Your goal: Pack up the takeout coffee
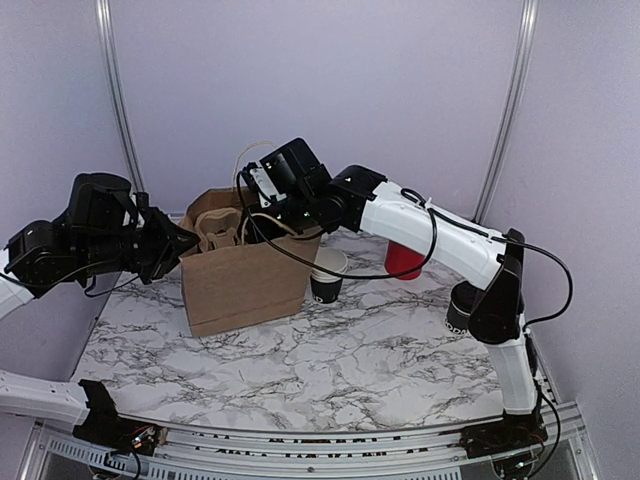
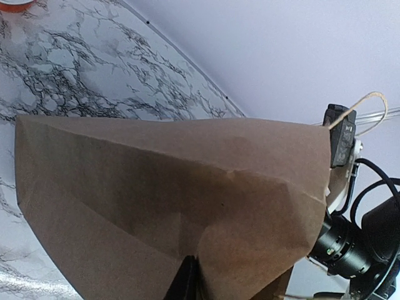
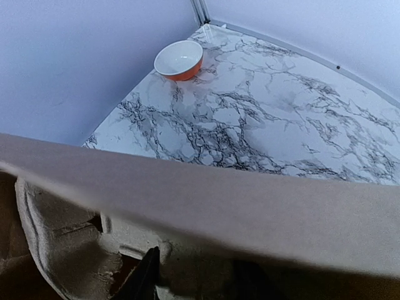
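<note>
While right jaws occupy the bag (image 1: 245, 285), a cup (image 1: 328, 274) stands outside.

A small black paper cup (image 1: 327, 273) stands upright on the surface, at about twelve o'clock from its middle and just beside the paper bag (image 1: 245, 280), at the bag's three o'clock. Its mouth is open and shows a pale, cream-white inside and rim; no lid sits on it. A second dark cup (image 1: 458, 312) stands well apart from it, at about three o'clock near the surface's right edge. Most of it is hidden behind the right arm (image 1: 497, 290); it seems upright, with small white marking low on its wall.
</note>
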Available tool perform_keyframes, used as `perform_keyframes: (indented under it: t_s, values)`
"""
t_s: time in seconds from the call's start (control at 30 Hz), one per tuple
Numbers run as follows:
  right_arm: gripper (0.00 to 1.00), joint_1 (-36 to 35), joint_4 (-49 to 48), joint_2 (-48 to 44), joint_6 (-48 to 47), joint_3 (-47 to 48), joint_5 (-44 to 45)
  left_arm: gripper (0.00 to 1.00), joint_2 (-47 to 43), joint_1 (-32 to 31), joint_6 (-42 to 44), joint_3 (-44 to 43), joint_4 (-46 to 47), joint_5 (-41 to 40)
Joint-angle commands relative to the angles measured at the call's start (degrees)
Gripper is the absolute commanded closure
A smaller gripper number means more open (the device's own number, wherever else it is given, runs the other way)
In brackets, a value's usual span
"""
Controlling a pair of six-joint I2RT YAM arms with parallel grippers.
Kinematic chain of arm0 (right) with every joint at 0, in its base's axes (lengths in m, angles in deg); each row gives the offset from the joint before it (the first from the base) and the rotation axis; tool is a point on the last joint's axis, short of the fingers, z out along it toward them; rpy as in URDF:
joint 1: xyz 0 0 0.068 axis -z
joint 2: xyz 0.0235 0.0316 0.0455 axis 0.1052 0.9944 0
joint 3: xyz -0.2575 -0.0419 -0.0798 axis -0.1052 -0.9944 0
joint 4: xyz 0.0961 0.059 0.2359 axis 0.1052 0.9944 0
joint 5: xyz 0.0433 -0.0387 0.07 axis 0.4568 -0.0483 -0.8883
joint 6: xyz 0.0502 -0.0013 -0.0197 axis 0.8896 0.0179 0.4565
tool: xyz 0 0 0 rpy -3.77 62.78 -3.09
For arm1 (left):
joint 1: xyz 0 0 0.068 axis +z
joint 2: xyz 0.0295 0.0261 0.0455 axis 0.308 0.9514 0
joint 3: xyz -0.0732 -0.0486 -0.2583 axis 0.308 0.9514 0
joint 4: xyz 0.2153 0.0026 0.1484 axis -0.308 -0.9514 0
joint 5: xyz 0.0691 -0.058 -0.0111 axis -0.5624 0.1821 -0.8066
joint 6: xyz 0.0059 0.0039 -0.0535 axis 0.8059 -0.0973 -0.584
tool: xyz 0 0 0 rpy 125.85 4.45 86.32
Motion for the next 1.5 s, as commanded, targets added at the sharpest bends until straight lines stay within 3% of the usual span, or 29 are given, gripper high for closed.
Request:
perform_keyframes:
  t_s: [0.0, 0.2, 0.4, 0.73, 1.47]
  values:
    - [0.62, -0.23, 3.49, 0.20, -2.09, 3.77, -0.74, 0.81, 0.68, -0.67, 2.75, -2.86, 3.62, 6.64]
    - [0.62, -0.67, 6.35, -1.64, -3.82, 1.81, -1.97, 0.74, -1.41, -0.76, 5.77, -3.32, 3.59, 7.14]
    - [0.62, -1.17, 8.28, -1.89, -4.69, 0.38, -4.06, 0.48, -5.01, -0.76, 7.07, -1.33, 3.12, 5.92]
    - [0.62, -1.73, 9.91, -1.41, -6.43, 0.54, -6.67, 0.31, -10.95, -0.76, 14.62, -3.29, -0.87, -0.37]
    - [0.62, -2.87, 11.46, 3.65, -5.55, 4.80, -2.75, 0.25, -10.31, -0.76, 20.03, -1.65, -1.54, -5.32]
